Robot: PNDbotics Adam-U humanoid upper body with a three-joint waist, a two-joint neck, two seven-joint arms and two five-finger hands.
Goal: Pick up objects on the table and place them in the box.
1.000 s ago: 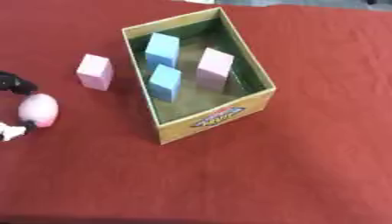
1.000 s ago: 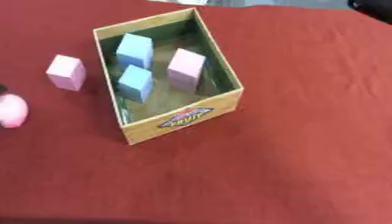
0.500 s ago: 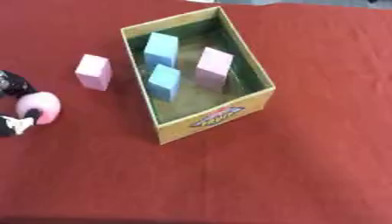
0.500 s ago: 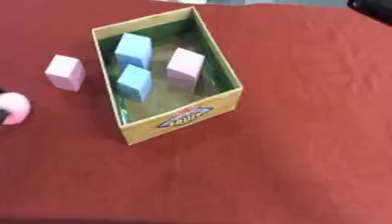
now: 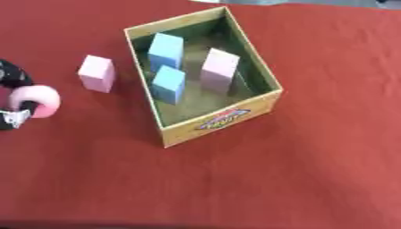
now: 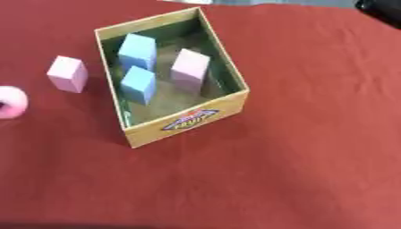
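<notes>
A yellow cardboard box point(image 5: 221, 120) stands open on the red cloth, left of centre. Inside it are two light blue blocks point(image 5: 166, 49) point(image 5: 169, 83) and one pink block point(image 5: 219, 69), all upright. Another pink block point(image 5: 96, 74) stands on the cloth just left of the box. At the far left edge my left hand point(image 5: 12, 79) is curled round a pink round object point(image 5: 36, 101), a hand's width left of the loose pink block. A dark shape point(image 6: 381, 10) in the top right corner may be my right arm; its hand cannot be made out.
The red cloth point(image 5: 313, 170) covers the whole table, with open room in front of and to the right of the box.
My left hand with the pink round object has shifted slightly toward the far side. The box and blocks have not moved.
</notes>
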